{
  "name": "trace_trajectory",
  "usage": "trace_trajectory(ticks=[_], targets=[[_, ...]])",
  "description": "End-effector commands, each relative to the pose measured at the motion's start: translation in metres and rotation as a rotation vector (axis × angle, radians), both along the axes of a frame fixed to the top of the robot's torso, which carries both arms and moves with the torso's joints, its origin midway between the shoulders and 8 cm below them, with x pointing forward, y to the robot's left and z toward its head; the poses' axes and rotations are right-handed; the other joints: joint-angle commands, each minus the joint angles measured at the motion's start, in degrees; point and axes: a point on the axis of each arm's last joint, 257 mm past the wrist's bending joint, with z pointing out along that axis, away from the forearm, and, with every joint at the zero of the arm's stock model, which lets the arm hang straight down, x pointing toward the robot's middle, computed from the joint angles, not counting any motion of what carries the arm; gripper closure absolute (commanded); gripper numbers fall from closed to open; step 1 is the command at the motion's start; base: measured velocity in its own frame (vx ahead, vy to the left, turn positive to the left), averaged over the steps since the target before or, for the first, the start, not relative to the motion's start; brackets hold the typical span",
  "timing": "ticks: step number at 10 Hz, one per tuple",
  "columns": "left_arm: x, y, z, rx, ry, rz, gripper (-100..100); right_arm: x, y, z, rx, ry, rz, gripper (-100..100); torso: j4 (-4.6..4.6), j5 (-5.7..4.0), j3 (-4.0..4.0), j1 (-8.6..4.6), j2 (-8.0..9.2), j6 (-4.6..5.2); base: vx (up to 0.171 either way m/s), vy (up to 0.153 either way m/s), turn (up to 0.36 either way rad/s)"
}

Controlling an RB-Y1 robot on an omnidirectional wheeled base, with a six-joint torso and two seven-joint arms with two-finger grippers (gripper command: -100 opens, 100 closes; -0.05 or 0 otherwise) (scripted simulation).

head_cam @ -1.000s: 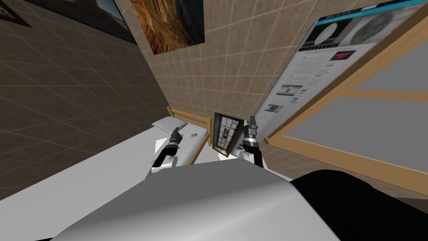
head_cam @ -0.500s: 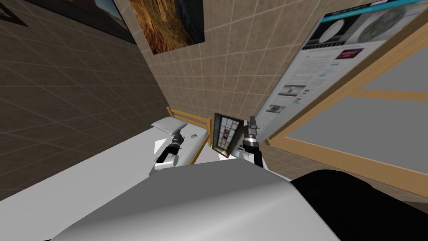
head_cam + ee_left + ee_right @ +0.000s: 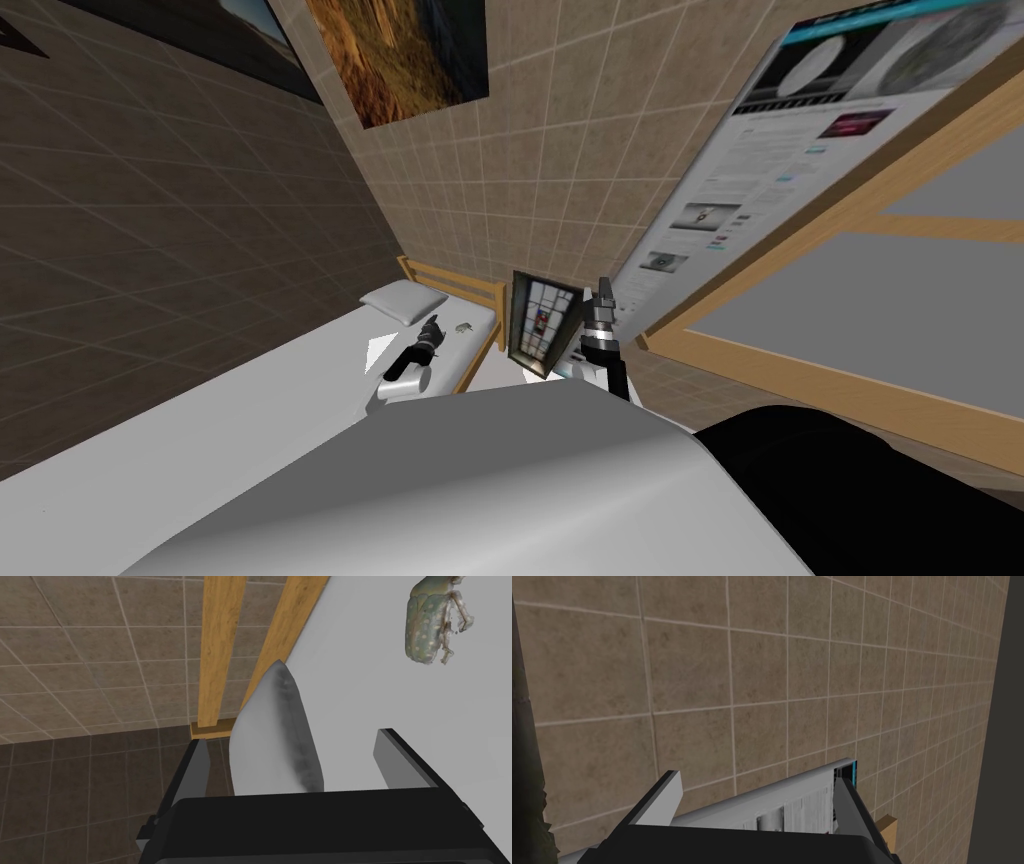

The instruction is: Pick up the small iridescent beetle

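Left end effector (image 3: 292,738) over white bed (image 3: 250,400), fingers spread wide, holding nothing; pillow's end seen between them. Grey-white pillow (image 3: 275,736) lies at head of bed. Small green speckled beetle (image 3: 430,623) on sheet near pillow, outside open fingers, untouched. Wooden headboard (image 3: 220,651) just behind pillow. Right end effector (image 3: 607,293) points upward, well apart from pillow, beyond bed's edge; fingers open, empty.
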Motion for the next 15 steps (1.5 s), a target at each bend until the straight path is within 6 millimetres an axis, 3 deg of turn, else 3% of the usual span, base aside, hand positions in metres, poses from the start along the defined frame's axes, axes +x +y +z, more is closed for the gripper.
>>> trace_trajectory(ticks=[1,2,6,15], targets=[[0.001,-0.001,-0.024,-0.022,0.071,0.003,-100,0.000,0.000,0.000,0.000,0.000,0.000,0,0.00,0.00,0.00,0.00,0.00,0.00,0.040,0.000,-0.003],[0.001,-0.001,-0.024,-0.022,0.073,0.004,-100,0.000,0.000,0.000,0.000,0.000,0.000,0,-0.01,0.00,-0.02,0.00,-0.03,0.00,0.032,0.001,-0.002],[0.001,-0.006,-0.074,-0.074,0.236,0.010,-100,0.000,0.000,0.000,0.000,0.000,0.000,0,-0.01,0.01,-0.03,0.05,-0.05,-0.01,0.041,0.007,-0.006],[-0.008,-0.012,-0.138,-0.136,0.489,0.021,-100,0.000,0.000,0.000,0.000,0.000,0.000,0,-0.02,0.01,-0.06,0.04,-0.10,0.00,0.039,0.009,-0.012]])
